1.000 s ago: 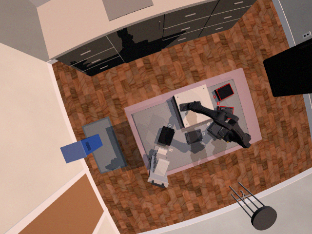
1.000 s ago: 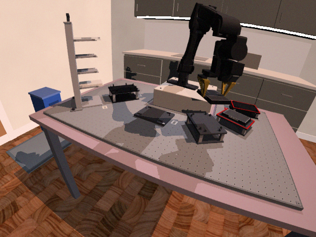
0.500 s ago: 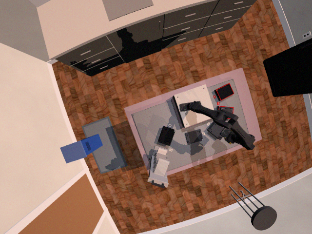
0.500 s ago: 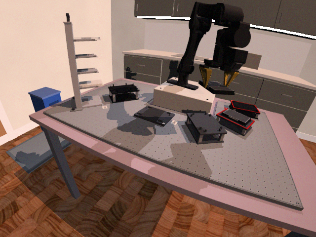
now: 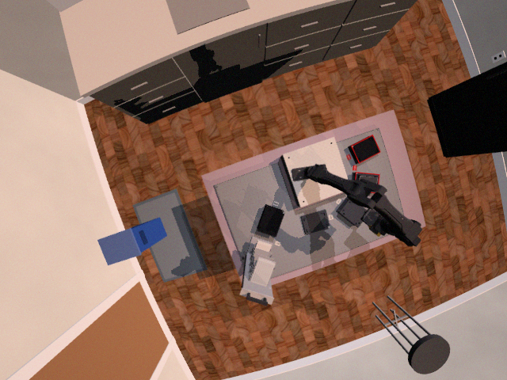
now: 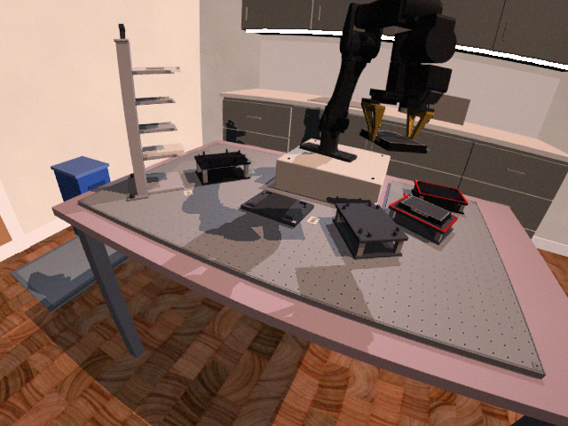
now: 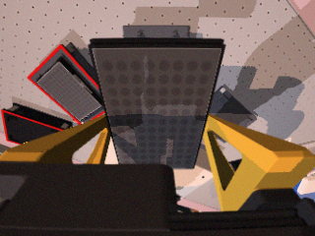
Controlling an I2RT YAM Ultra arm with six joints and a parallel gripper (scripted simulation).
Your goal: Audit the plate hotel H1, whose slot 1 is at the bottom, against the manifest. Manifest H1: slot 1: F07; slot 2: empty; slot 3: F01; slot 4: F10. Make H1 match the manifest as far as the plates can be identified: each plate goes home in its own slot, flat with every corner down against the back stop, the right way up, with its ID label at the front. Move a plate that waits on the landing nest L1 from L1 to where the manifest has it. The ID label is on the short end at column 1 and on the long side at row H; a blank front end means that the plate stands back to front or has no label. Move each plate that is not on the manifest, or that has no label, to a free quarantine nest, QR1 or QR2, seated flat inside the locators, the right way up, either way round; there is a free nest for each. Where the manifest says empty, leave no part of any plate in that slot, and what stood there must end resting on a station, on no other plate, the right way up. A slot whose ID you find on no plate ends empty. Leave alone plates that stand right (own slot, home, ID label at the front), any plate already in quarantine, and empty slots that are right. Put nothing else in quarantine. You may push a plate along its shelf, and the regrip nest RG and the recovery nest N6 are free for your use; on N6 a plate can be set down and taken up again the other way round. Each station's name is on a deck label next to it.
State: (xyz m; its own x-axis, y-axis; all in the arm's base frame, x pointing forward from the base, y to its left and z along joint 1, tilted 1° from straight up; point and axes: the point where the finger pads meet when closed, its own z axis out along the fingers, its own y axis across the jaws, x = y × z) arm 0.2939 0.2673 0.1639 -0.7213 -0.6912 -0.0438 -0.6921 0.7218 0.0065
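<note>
My gripper (image 6: 397, 136) (image 7: 157, 118) is shut on a dark well plate (image 6: 399, 141) (image 7: 157, 93) across its width. It holds the plate level, high above the deck, over the right part of the table. Below it lie two red-edged quarantine nests. The nearer nest holds a grey plate (image 6: 425, 209) (image 7: 68, 89). The farther nest (image 6: 440, 191) (image 7: 27, 127) (image 5: 364, 149) looks empty. The plate hotel H1 (image 6: 130, 123) (image 5: 256, 274) stands at the far left of the deck with several shelves; what lies on them is too small to tell.
A raised dark nest (image 6: 369, 226) stands just left of the quarantine nests. A flat nest (image 6: 277, 206) lies mid-deck and another raised nest (image 6: 221, 162) stands near the hotel. The arm's beige pedestal (image 6: 332, 176) is behind them. A blue bin (image 6: 80, 176) stands off the table's left.
</note>
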